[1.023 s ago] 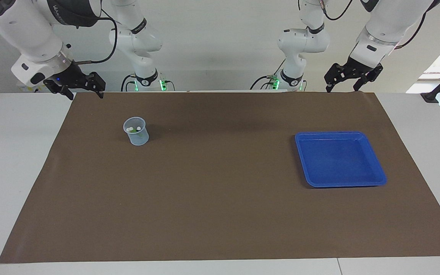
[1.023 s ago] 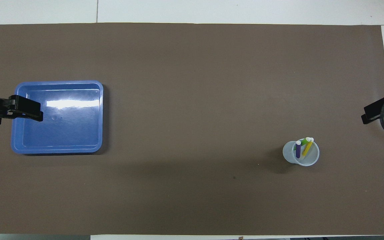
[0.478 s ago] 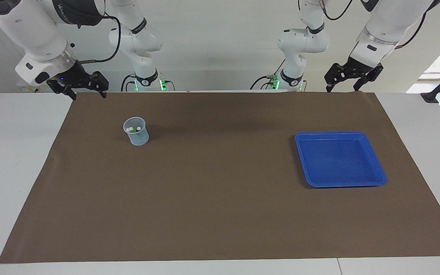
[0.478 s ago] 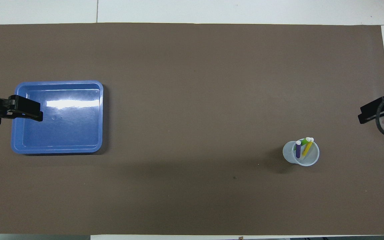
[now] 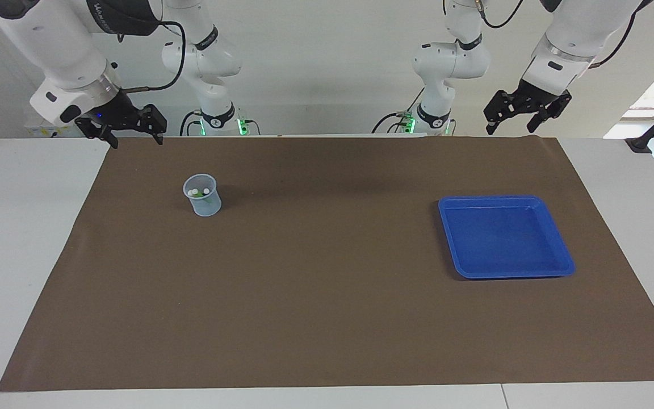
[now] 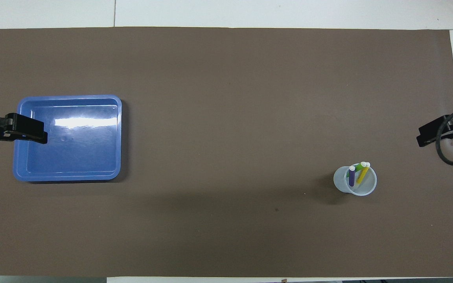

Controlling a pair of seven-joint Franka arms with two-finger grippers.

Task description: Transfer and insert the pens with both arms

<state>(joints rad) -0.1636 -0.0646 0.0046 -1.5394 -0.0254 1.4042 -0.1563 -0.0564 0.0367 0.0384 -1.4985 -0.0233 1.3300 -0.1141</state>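
Note:
Three pens stand in a clear plastic cup (image 5: 203, 200) (image 6: 372, 184) on the brown mat, toward the right arm's end. In the overhead view I see a purple pen (image 6: 351, 177), a yellow pen (image 6: 363, 173) and a green pen (image 6: 356, 167), pale ends up. In the facing view only the pens' pale ends (image 5: 198, 192) show. My right gripper (image 5: 136, 140) (image 6: 427, 135) hangs open and empty over the middle of the mat's short edge at the right arm's end, apart from the cup. My left gripper (image 5: 510, 129) (image 6: 34, 131) hangs open and empty, raised over the mat's edge at the left arm's end.
A blue tray (image 5: 554, 238) (image 6: 69, 97) lies on the mat toward the left arm's end, with nothing in it. Two smaller white arms with green-lit bases (image 5: 219, 122) stand at the robots' edge of the table.
The right gripper has drifted a little toward the middle of the table. The left gripper has risen slightly. The cup, pens and tray have not moved.

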